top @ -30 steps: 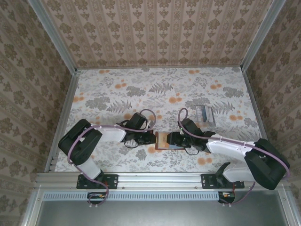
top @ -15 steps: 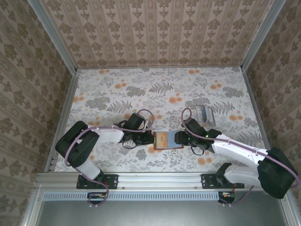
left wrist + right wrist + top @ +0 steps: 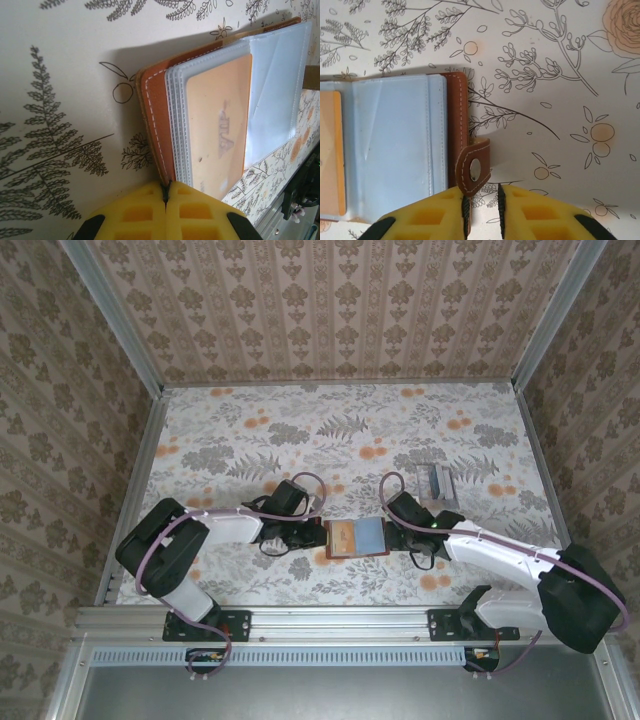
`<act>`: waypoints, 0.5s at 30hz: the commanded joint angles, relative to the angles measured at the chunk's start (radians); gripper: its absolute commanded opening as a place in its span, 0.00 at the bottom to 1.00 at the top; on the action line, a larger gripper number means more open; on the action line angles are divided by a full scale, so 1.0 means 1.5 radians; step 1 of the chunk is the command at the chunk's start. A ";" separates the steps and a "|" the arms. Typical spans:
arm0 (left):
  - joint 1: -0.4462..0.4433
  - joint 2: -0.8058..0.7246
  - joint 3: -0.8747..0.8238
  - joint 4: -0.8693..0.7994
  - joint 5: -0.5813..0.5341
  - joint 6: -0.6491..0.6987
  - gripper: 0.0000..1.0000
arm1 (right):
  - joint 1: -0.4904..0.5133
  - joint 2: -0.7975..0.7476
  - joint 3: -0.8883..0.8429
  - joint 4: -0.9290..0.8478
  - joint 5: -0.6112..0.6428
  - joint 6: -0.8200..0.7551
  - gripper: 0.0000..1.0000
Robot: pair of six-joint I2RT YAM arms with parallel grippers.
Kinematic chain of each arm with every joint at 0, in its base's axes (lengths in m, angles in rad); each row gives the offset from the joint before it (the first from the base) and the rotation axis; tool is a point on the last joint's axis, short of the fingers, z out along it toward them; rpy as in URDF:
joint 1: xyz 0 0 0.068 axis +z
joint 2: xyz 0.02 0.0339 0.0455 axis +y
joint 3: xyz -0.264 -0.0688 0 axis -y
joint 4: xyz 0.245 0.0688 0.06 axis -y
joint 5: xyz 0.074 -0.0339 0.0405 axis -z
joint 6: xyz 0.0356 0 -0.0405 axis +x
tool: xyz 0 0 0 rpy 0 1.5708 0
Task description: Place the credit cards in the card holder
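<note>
One small reddish-brown leather card holder (image 3: pixel 355 537) is lying open and flat on the floral-patterned table (image 3: pixel 250 430), near the front edge and between the two arms. The left gripper (image 3: pixel 166 192) is pinching the stitched leather cover at the holder's left end, its yellow jaws pressed tight on that edge. The right gripper (image 3: pixel 482 210) is sitting at the opposite cover, its jaws standing narrowly apart with bare tablecloth showing between them and the brown snap tab (image 3: pixel 474 167) lying just at their tips. A thin orange plastic card (image 3: pixel 220 125) is sitting inside one clear sleeve. A few more rectangular credit cards (image 3: pixel 437 483) are resting apart from the holder, further back on the right.
</note>
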 commanded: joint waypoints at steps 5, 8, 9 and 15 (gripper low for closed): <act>0.009 -0.030 0.018 -0.056 -0.003 0.013 0.00 | 0.001 -0.021 0.011 0.020 -0.029 -0.040 0.00; 0.022 -0.051 0.032 -0.081 0.008 0.022 0.00 | 0.002 -0.033 -0.018 0.086 -0.112 -0.057 0.00; 0.025 -0.059 0.040 -0.090 0.017 0.022 0.00 | 0.002 -0.033 -0.027 0.110 -0.138 -0.054 0.00; 0.020 -0.103 0.055 -0.075 0.034 -0.012 0.00 | 0.002 -0.011 -0.051 0.182 -0.189 -0.046 0.00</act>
